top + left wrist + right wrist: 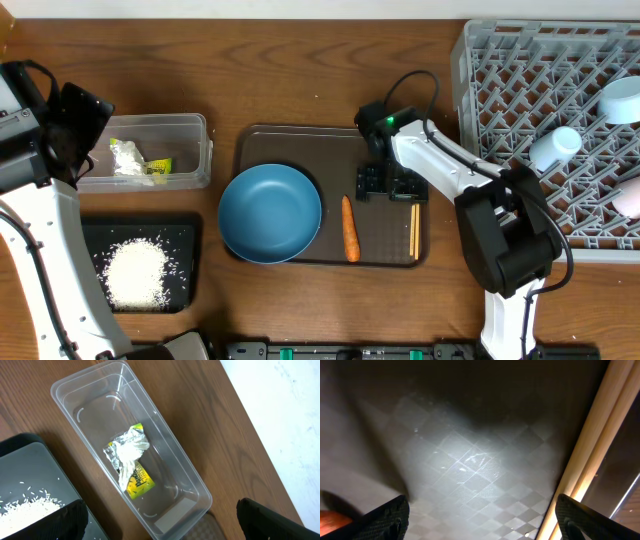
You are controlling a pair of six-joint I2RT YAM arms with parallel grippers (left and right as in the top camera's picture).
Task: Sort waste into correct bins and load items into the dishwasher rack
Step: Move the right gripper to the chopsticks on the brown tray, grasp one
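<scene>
Here the left hand (161,517) hangs over the near end of the clear tub (95,415), its two fingers spread wide and nothing between them. The crumpled wrapper (130,462) lies on the tub's floor just ahead of the hand, yellow-green side and white paper showing. Off the hand's left finger sits the black tray (30,460), just beside the tub, with the rice (25,507) heaped in it. The right hand (390,186) is down low over the brown serving tray (320,150), also wide open and gripping nothing; whether its fingertips touch the tray surface cannot be told. The chopsticks (415,232) lie side by side on that tray just by its right finger, and the carrot (350,230) lies close to its left finger, apart from both fingers. Further to the left of this hand, on the same tray, rests the blue bowl (270,213), upright. To the hand's right on the worktop (300,60) stands the dishwasher rack (520,80), which holds a pale cup (555,147) and the light-blue bowl (625,100).
</scene>
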